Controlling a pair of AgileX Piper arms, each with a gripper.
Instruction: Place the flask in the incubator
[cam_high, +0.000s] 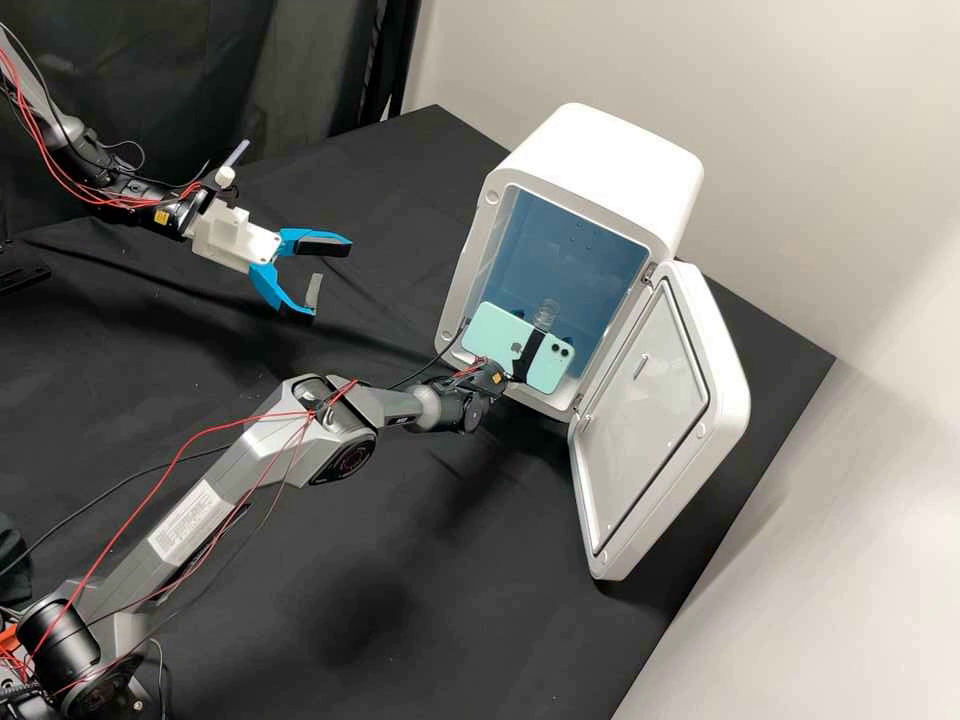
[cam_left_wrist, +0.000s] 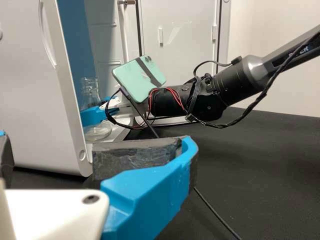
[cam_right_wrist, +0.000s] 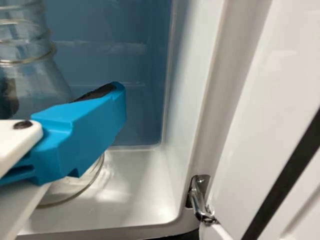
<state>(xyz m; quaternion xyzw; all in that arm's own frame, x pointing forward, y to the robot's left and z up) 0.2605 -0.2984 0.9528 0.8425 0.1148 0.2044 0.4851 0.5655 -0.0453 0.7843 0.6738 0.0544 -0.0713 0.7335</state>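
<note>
the clear glass conical flask (cam_right_wrist: 27, 65) seems to rest on the open white plastic incubator (cam_high: 600, 170) floor, with the right gripper (cam_left_wrist: 95, 115) alongside it, its hold impossible to tell, while the left gripper (cam_high: 320, 268) hangs spread well apart, leaving the doorway free.

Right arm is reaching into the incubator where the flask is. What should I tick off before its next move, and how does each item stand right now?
1. Flask inside incubator: ok.
2. Flask upright, base on the incubator floor: ok.
3. Right gripper free of the flask: cannot tell; it sits right at the flask's side.
4. Door swung wide, leaving the arm's way out clear: ok.
5. Left gripper open, above the bench, apart from the incubator: ok.
</note>
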